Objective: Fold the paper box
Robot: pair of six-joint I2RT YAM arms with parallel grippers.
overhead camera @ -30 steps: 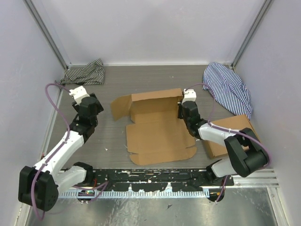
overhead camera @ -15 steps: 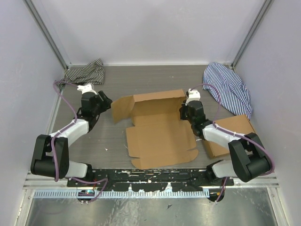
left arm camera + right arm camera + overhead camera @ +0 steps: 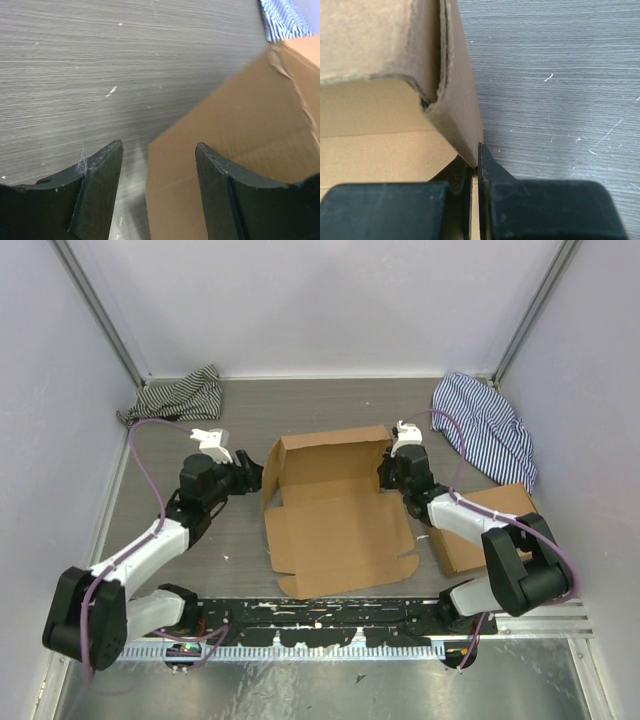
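Observation:
The paper box [image 3: 335, 525] is plain brown cardboard lying half-folded in the middle of the table, its back wall and both side flaps raised. My left gripper [image 3: 252, 476] is open at the box's left flap; in the left wrist view the flap's edge [image 3: 210, 165] stands between the two black fingers [image 3: 97, 190]. My right gripper [image 3: 392, 472] is shut on the box's right side flap [image 3: 460, 110], which stands upright between its fingers [image 3: 492, 175] at the back right corner.
A thicker stack of flat brown cardboard [image 3: 485, 530] lies at the right under my right arm. A blue striped cloth [image 3: 485, 425] is at the back right, a dark striped cloth [image 3: 180, 395] at the back left. Walls close the back and sides.
My left gripper has swung right to the box's left flap, and that flap has risen from lying outward to standing nearly upright. My right gripper has stayed on the right flap.

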